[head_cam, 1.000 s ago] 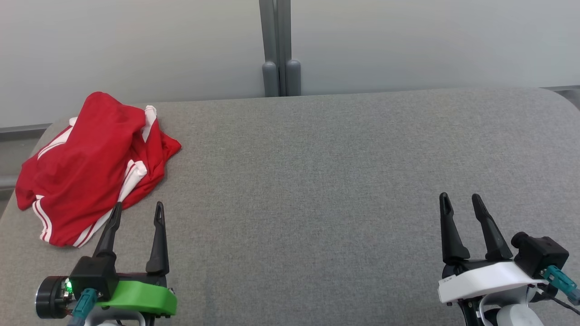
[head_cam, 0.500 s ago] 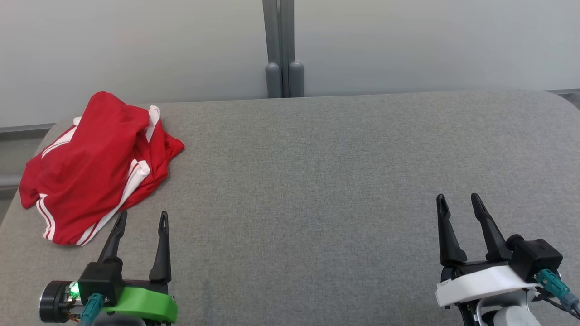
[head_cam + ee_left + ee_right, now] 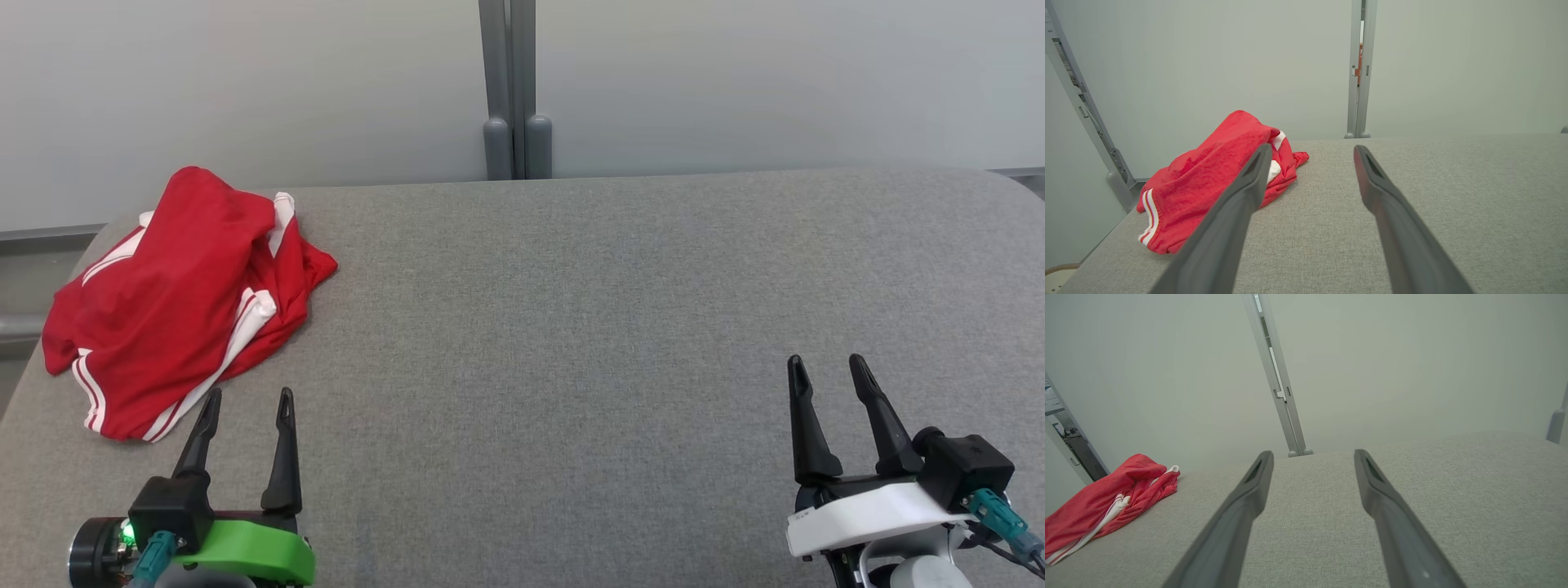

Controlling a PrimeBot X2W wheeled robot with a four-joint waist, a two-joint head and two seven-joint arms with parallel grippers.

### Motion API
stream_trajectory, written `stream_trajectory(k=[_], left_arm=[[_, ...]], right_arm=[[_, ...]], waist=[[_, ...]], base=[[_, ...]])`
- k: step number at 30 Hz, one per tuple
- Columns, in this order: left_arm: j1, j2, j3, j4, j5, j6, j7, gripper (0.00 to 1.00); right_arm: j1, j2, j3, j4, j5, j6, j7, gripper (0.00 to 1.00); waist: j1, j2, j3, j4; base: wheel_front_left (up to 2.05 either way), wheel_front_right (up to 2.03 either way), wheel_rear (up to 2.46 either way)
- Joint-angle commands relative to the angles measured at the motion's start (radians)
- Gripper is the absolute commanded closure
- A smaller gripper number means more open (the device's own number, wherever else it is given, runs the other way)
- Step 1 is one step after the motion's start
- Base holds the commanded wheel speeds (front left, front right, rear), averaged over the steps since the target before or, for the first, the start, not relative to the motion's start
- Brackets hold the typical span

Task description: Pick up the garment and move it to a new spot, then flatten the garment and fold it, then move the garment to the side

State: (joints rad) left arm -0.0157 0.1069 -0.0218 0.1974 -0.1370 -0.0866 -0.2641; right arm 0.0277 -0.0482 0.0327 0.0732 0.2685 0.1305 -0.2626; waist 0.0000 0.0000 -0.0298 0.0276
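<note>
Red garment (image 3: 180,302) lies in a messy heap at the far left corner of the grey tabletop (image 3: 571,327), close to the edge. The left pincer (image 3: 249,394) is spread wide and holds nothing, and its tips hover well above the tabletop. The right pincer (image 3: 826,359) is spread wide too, well apart on the other side. If the left pincer grabs only a thin top fold, the cloth could slip out. A push could also shove the heap off the edge.
</note>
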Motion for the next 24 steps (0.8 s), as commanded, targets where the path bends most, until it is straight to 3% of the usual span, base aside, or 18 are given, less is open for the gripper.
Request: stream_trajectory(k=[1, 14, 24], left_arm=[[-0.009, -0.002, 0.005, 0.003, -0.005, -0.001, -0.001, 0.00], [-0.014, -0.006, 0.010, 0.015, -0.001, -0.001, -0.001, 0.00], [-0.024, 0.004, 0.015, 0.032, -0.001, 0.000, -0.001, 0.00]], right_arm=[[0.008, -0.004, 0.000, 0.001, 0.004, 0.000, -0.004, 0.00], [0.014, -0.004, 0.000, 0.004, 0.010, 0.000, -0.004, 0.00], [0.023, -0.004, 0.003, 0.014, 0.018, 0.000, -0.004, 0.00]], waist=[[0.0000, 0.0000, 0.000, 0.000], [0.0000, 0.0000, 0.004, 0.012], [0.0000, 0.0000, 0.001, 0.098]], base=[[0.00, 0.00, 0.00], [0.00, 0.00, 0.00], [0.00, 0.00, 0.00]])
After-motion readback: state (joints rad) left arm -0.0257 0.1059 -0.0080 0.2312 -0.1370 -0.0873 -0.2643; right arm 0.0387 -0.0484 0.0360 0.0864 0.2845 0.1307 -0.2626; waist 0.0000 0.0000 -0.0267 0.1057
